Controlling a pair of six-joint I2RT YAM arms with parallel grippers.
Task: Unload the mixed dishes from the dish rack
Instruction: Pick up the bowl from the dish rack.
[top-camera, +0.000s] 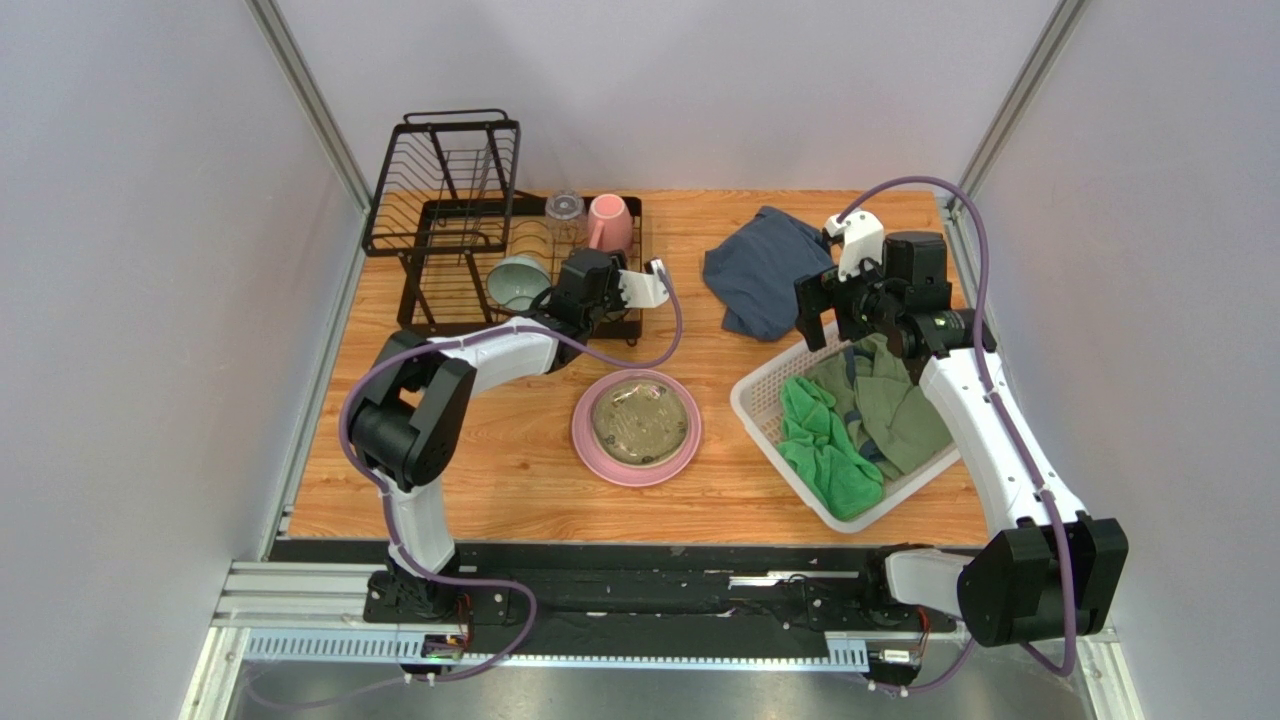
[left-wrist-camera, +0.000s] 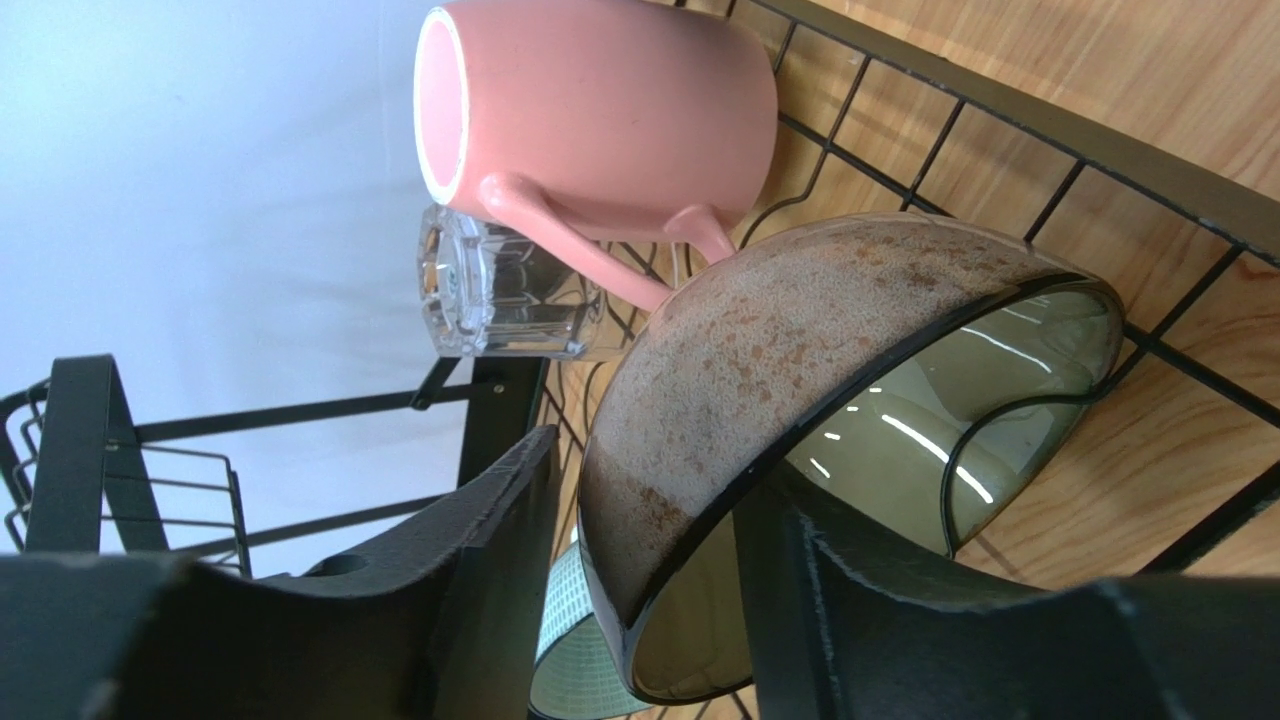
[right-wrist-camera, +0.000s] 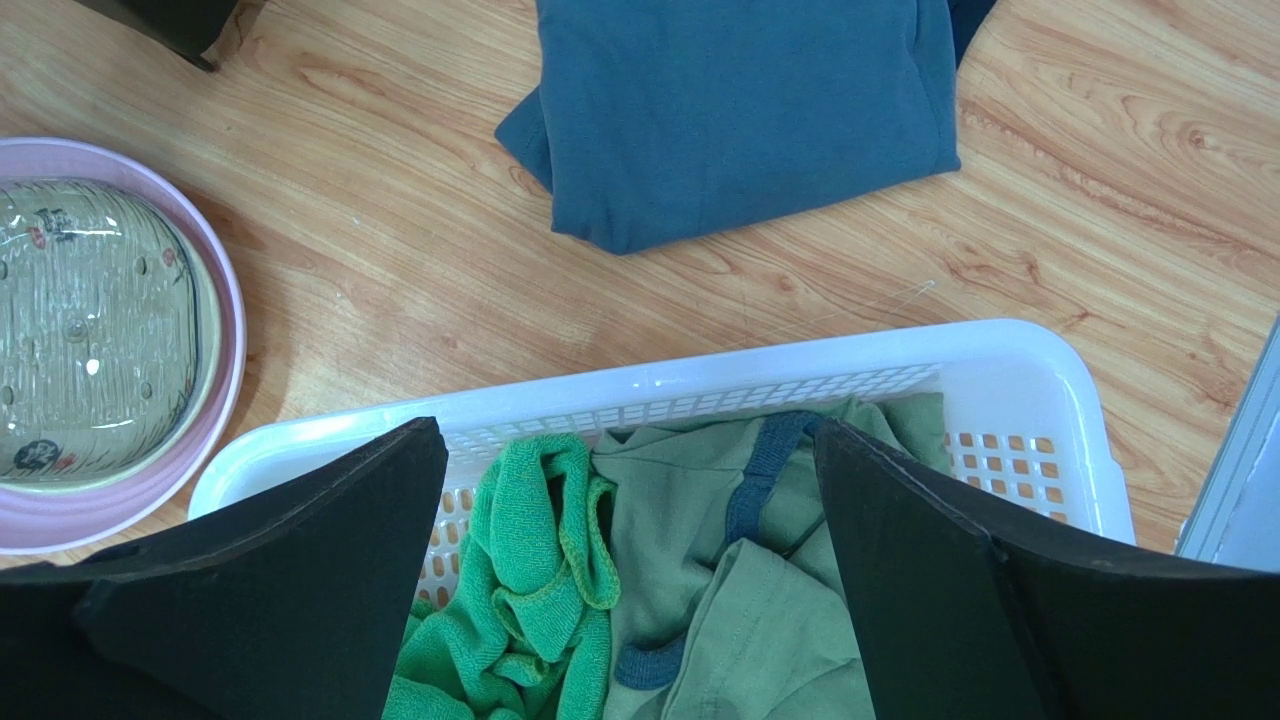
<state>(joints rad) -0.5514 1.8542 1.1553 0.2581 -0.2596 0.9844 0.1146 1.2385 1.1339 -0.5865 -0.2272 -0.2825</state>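
While in rack (top-camera: 394, 225): mug (top-camera: 609, 222), tumbler (top-camera: 564, 207), bowls (top-camera: 519, 281).

Left wrist view: pale teal bowl (left-wrist-camera: 564, 648) mostly hidden behind tan-olive bowl (left-wrist-camera: 781, 360), bottom edge cutting both. Right wrist view: pink plate (right-wrist-camera: 230, 338) cropped at left edge, blue garment (right-wrist-camera: 751, 105) at top.

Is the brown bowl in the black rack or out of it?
In it. The brown bowl leans on its edge in the dish rack beside the pink mug, its rim between the fingers of the left gripper.
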